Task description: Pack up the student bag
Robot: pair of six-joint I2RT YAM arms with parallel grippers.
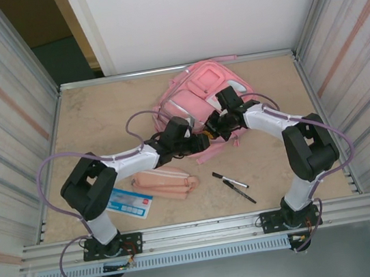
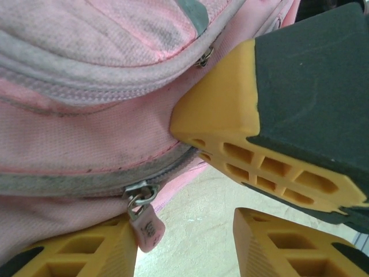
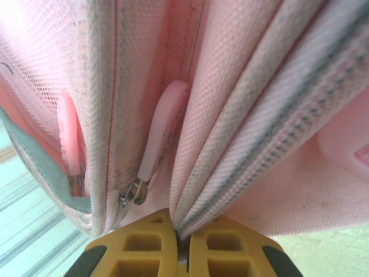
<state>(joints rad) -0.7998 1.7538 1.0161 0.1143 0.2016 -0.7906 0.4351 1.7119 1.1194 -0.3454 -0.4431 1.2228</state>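
Note:
The student bag (image 1: 200,89) is a large pink backpack lying at the back middle of the table. My right gripper (image 1: 215,129) meets its near edge and is shut on a fold of bag fabric beside a zip line (image 3: 183,238). A long pink zip pull (image 3: 162,131) hangs just left of that fold. My left gripper (image 1: 198,142) is open at the same edge of the bag (image 2: 86,115). Its fingers (image 2: 86,257) are about half open, and a small pink zip pull (image 2: 147,227) dangles against the left finger. The right gripper's yellow finger (image 2: 271,121) presses into the bag just above.
A flat pink pencil pouch (image 1: 165,182) lies in front of the left arm, with a blue and white card (image 1: 129,203) next to it. A black pen and a white pen with a black cap lie near the right arm's base. Metal walls enclose the table.

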